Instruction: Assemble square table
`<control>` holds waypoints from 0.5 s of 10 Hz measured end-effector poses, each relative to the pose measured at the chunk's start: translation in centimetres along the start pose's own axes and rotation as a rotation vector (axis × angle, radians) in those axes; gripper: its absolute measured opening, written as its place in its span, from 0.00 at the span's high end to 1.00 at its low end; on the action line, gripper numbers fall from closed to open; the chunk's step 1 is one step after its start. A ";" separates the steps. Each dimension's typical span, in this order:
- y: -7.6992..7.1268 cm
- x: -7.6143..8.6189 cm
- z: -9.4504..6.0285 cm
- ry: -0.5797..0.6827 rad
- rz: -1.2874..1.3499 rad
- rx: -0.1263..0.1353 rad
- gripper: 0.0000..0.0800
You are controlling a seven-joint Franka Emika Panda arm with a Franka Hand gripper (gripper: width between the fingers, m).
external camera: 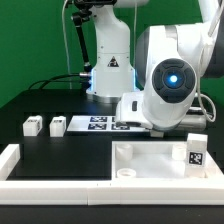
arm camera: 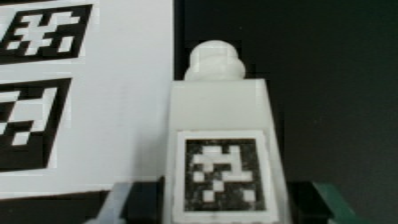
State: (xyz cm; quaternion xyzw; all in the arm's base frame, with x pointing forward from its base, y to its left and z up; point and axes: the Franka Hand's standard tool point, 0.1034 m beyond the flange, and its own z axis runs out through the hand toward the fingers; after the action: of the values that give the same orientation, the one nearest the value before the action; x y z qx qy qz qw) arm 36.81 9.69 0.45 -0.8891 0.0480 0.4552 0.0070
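Observation:
In the wrist view a white table leg with a black-and-white tag lies between my fingers, its round peg end pointing away. My gripper is closed on the leg and holds it. In the exterior view the arm's wrist hides the gripper and this leg. The white square tabletop lies at the front on the exterior view's right. One tagged leg stands upright at its right side. Two more legs lie at the left.
The marker board lies flat behind the tabletop and shows beside the leg in the wrist view. A long white rail runs along the front left. The robot base stands at the back.

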 end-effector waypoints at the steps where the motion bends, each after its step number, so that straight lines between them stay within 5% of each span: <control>1: 0.1 -0.3 -0.4 -0.006 -0.001 0.003 0.64; 3: 1.1 -2.4 -4.7 0.028 -0.059 0.021 0.64; 5: 2.9 -4.2 -7.7 0.071 -0.058 0.066 0.64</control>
State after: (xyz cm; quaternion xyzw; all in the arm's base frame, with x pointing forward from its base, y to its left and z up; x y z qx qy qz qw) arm 40.34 6.67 8.46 -0.9049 0.0377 0.4213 0.0479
